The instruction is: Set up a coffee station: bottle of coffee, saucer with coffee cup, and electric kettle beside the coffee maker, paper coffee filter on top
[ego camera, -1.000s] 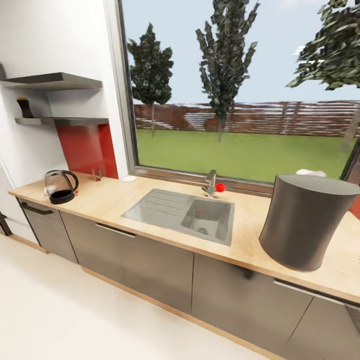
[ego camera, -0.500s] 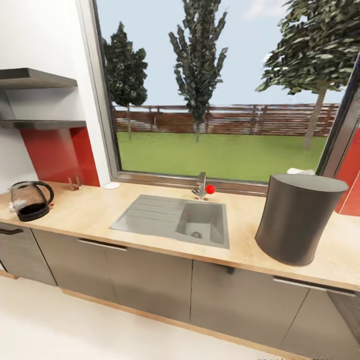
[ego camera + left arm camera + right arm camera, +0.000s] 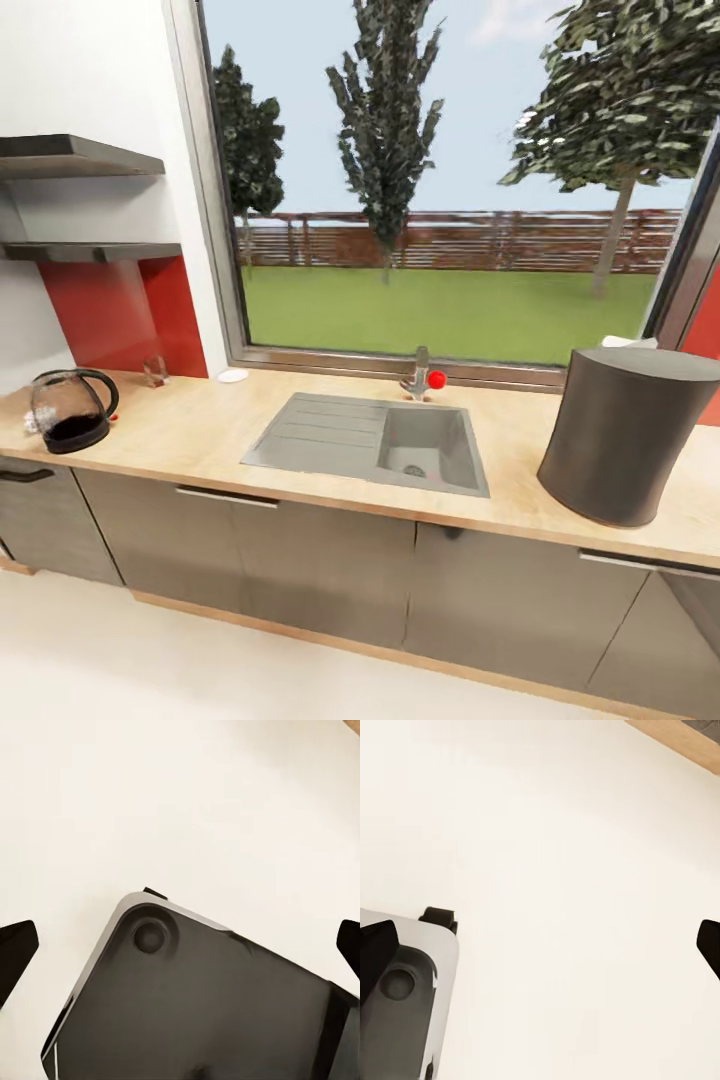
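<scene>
- The left gripper [image 3: 180, 945] points down at the pale floor [image 3: 180, 802]; its two dark fingertips [image 3: 16, 945] sit at opposite edges of the left wrist view, so the jaws are spread wide and hold nothing. Under it is the robot's dark base [image 3: 202, 1012] with a rounded grey corner.
- The right gripper [image 3: 540, 945] also hangs over the floor with its jaws spread wide — empty between them.
- In the head view, grey cabinet fronts [image 3: 320, 560] carry the kitchen countertop [image 3: 180, 440], a long light wood worktop.
- The coffee maker [image 3: 630, 435] stands upright near the right end of the countertop, close to the front edge.
- A grey sink [image 3: 375, 442] is set in the middle of the countertop, and a tap with a red knob [image 3: 424, 378] stands at its back edge.
- The electric kettle [image 3: 70, 410] stands at the left end of the countertop, well apart from the coffee maker.
- The saucer [image 3: 233, 376] lies at the back edge, near the window corner — a small clear glass thing [image 3: 155, 372] stands to its left, against the red wall panel [image 3: 125, 310].
- Above the left end, two black boards of the kitchen shelf [image 3: 80, 155] hang on the wall.
- Behind the countertop, a big window [image 3: 450, 200] shows grass, trees and a fence.
</scene>
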